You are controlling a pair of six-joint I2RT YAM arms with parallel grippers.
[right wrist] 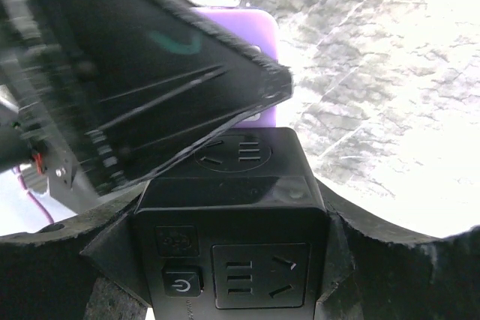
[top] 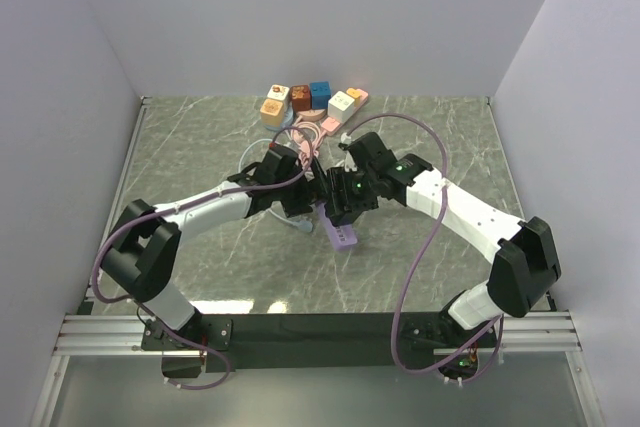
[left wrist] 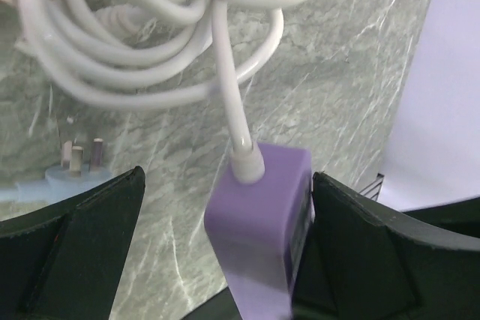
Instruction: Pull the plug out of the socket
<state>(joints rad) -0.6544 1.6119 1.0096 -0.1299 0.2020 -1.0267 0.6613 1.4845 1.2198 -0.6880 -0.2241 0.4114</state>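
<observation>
Between the jaws of the wide-open, empty left gripper (left wrist: 225,211) lies the purple power strip, long axis pointing ahead along its white cable (left wrist: 226,95); opposite, the right gripper (right wrist: 232,260) clamps the black socket cube (right wrist: 232,185).

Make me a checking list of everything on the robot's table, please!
Surface: green marbled table.
Job's things: purple box right against a black cube with sockets, mid-table.
Clutter: coloured blocks at the back; pale blue plug lying loose.
Grippers: left gripper open around the purple box; right gripper closed on the black cube.
Cables: white cord bunched behind the purple box; purple cables loop along both arms.
Surroundings: plain white walls.
</observation>
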